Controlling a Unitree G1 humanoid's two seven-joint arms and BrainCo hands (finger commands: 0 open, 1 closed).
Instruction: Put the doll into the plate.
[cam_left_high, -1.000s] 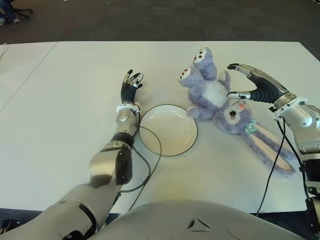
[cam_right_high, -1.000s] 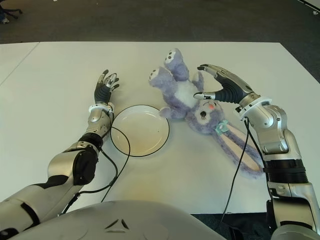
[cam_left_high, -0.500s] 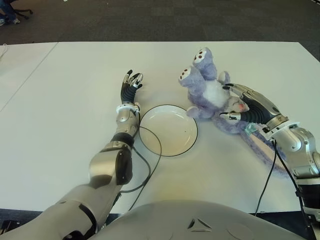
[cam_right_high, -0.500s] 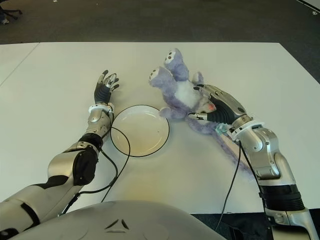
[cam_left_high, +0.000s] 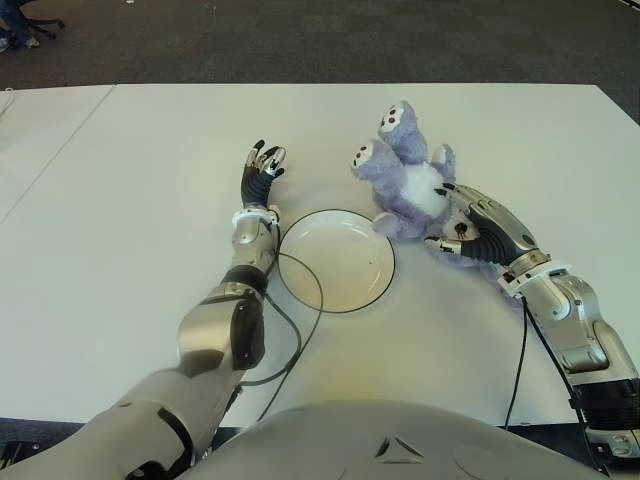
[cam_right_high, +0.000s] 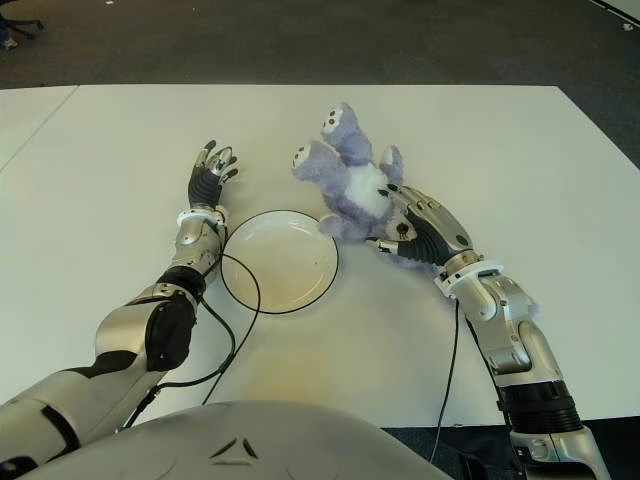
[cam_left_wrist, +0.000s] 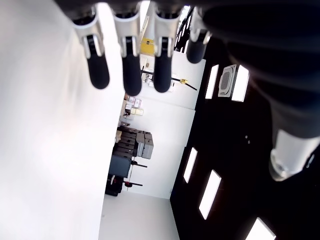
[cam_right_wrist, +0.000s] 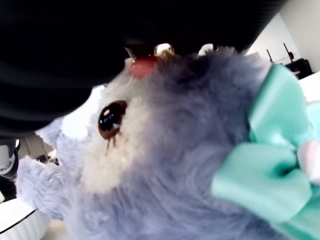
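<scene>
Doll (cam_left_high: 410, 180), a purple plush rabbit with white belly and mint-green bow: lying on its back on the white bench (cam_left_high: 150, 300), feet raised away from the robot, head under the right hand (cam_left_high: 478, 232). Positioned just beside the far-right rim of the round white plate with thin black edge (cam_left_high: 336, 260), close to it but not on it; task step therefore judged as grasp, with transfer not yet done.

Right-hand fingers (cam_left_high: 452, 243): spread open around the doll's head, thumb on the near side, remaining fingers on the far side, palm covering the face. Right wrist view filled with fur, one eye, pink nose and the bow (cam_right_wrist: 272, 165) directly against the palm, so contact confirmed. Grip aimed at the head presumably because it is the bulkiest, firmest part nearest the wrist; soft body likely to dangle once lifted.

Plate located beyond the fingertips toward the robot's left, interior bare and ready to receive. Short lift and sideways carry judged sufficient; long ears hidden beneath the forearm, liable to drag.

Left hand (cam_left_high: 261, 175): beyond the plate's left rim, fingers extended and relaxed, holding nothing, kept out of the transfer path. Left wrist view showing straight fingertips (cam_left_wrist: 125, 70) over bare bench.
</scene>
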